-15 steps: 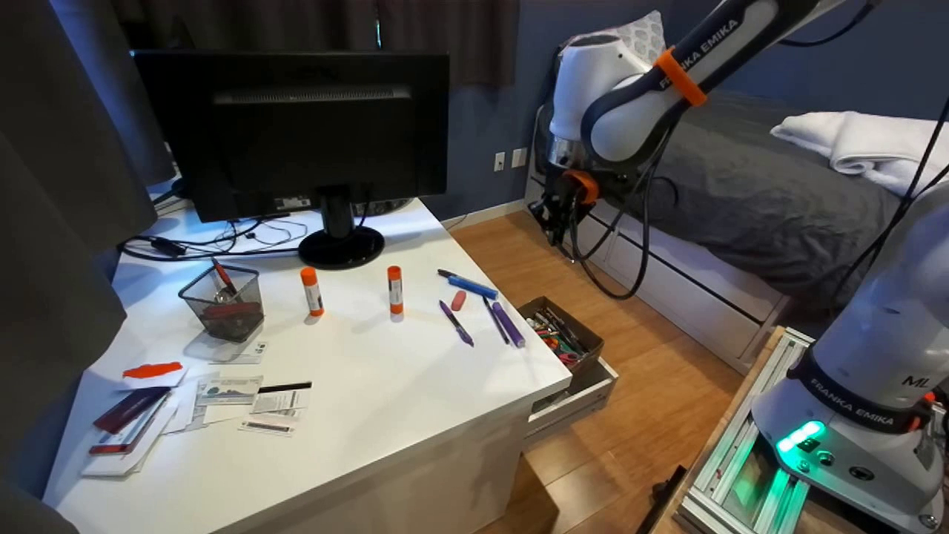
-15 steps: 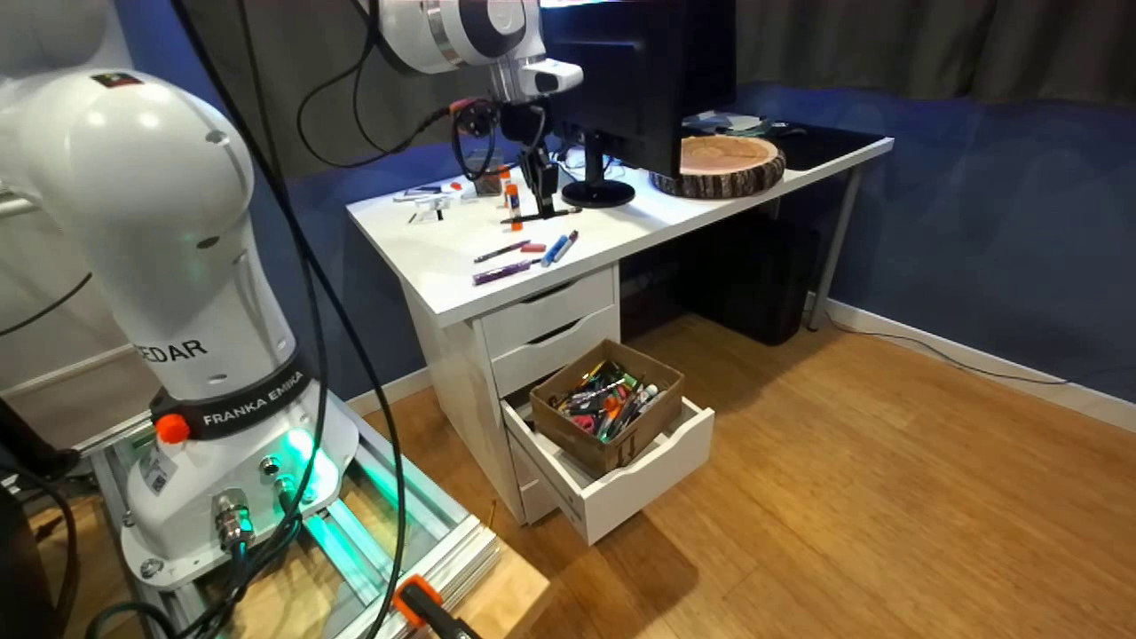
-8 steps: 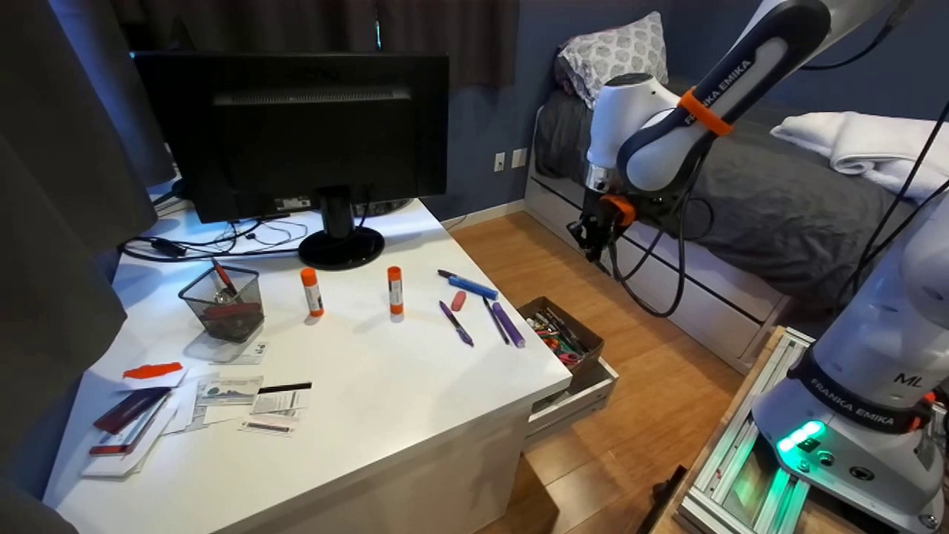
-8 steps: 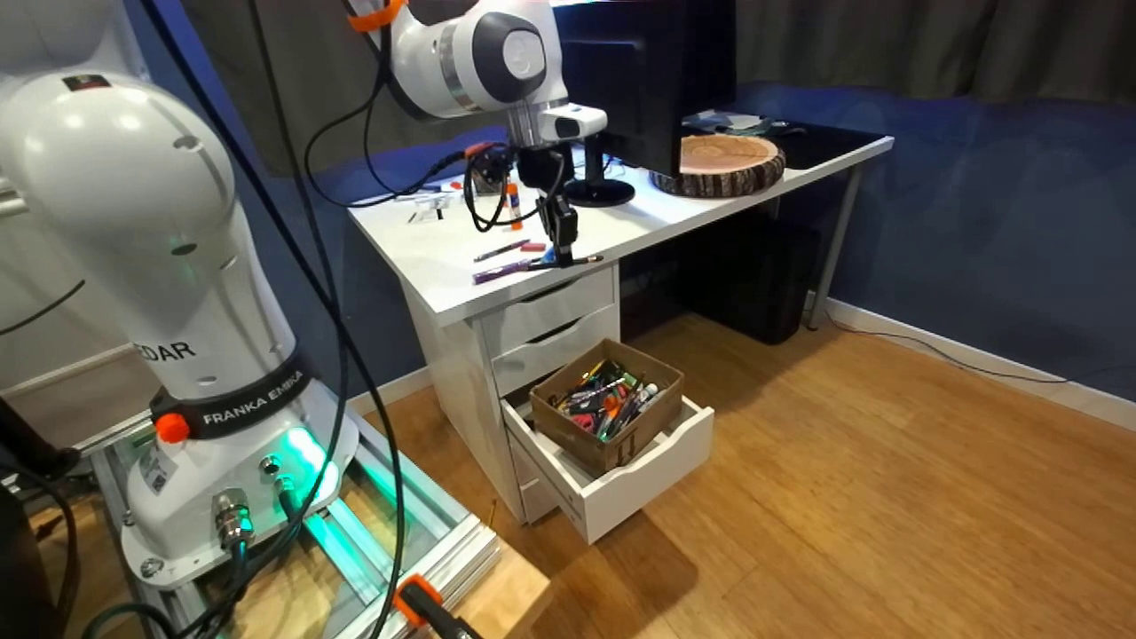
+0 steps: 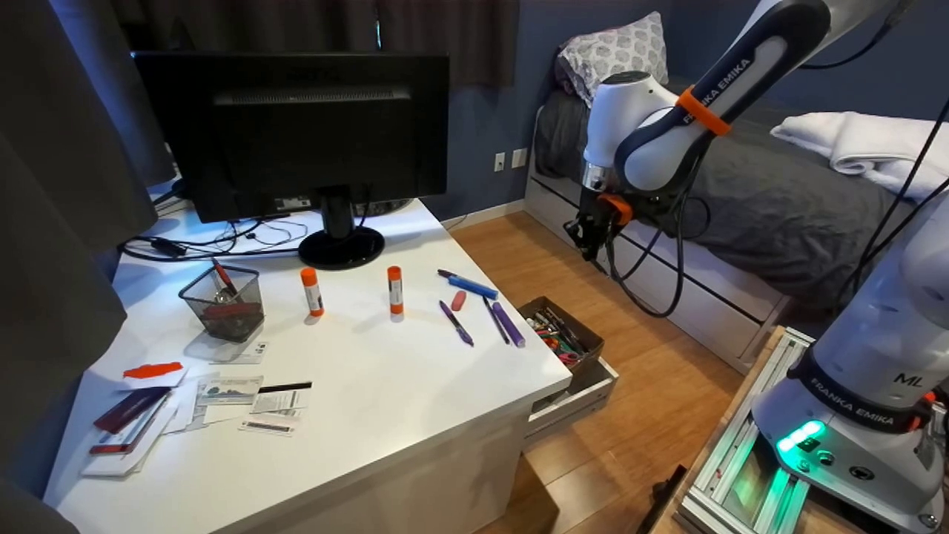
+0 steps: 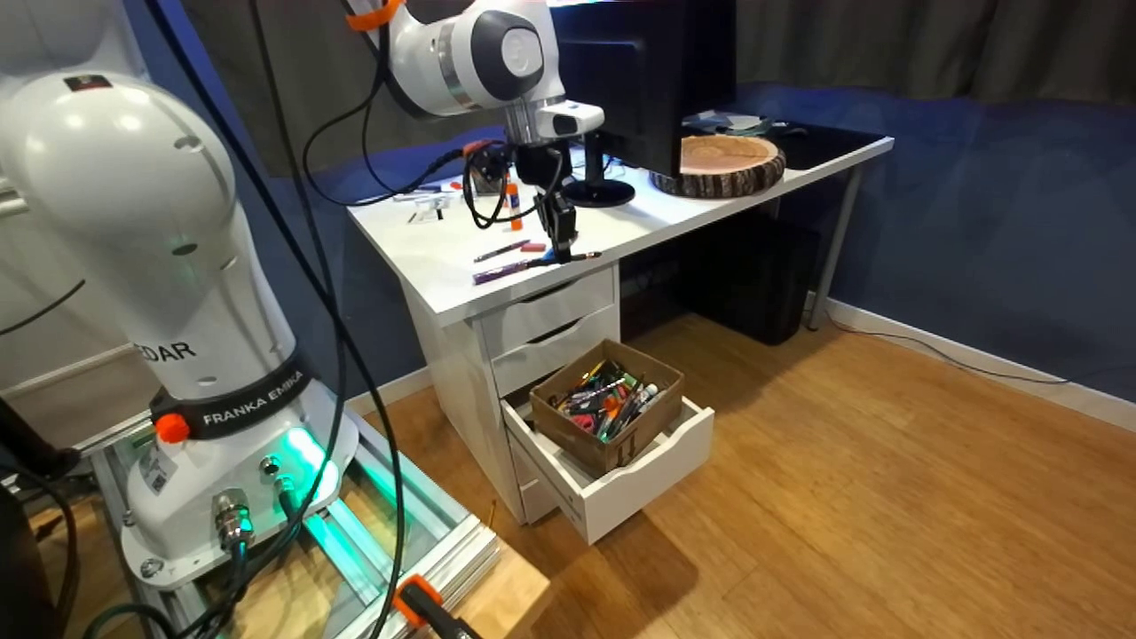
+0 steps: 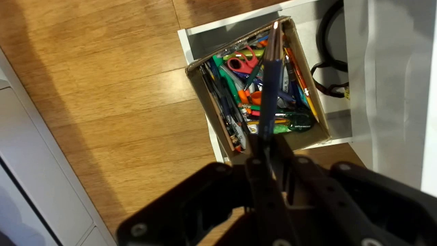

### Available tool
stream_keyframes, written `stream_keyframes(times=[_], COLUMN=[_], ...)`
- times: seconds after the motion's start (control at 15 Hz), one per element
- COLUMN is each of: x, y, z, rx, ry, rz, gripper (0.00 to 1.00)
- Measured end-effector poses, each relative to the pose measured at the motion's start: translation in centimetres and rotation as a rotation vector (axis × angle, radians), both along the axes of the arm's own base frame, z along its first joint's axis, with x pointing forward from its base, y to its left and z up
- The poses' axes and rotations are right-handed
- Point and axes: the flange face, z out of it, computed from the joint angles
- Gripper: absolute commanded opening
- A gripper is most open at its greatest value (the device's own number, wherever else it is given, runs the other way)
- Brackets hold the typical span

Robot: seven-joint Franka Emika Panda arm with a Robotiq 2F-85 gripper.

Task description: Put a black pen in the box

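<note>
Black pen (image 7: 270, 95) hangs gripped in the claw (image 6: 563, 256), higher than the cardboard box (image 6: 652, 421) in an open drawer (image 6: 652, 481). "FRANKA EMIKA" reads on the arm (image 6: 160, 257), left of the box in an exterior view; script on a marker (image 7: 238, 132) inside the box appears to read "Sharpie," print on a green round item (image 7: 299, 119) there too small to read. The claw hides the pen's near end in the wrist view; the table (image 5: 415, 386) masks part of the box in an exterior view. The claw is closer to the box than a second earlier.
</note>
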Motion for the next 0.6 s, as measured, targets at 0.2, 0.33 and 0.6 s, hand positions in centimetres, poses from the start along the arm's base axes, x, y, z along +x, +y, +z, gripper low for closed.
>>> stream_keyframes(times=[0.2, 0.33, 0.6], x=[-0.1, -0.2, -0.2], y=[-0.3, -0.6, -1.8], z=[-1.0, -2.8, -7.5], rx=[0.001, 0.005, 0.023], ry=[0.022, 0.044, 0.075], rz=[-0.009, -0.013, -0.001], gripper=[0.03, 0.03, 0.03])
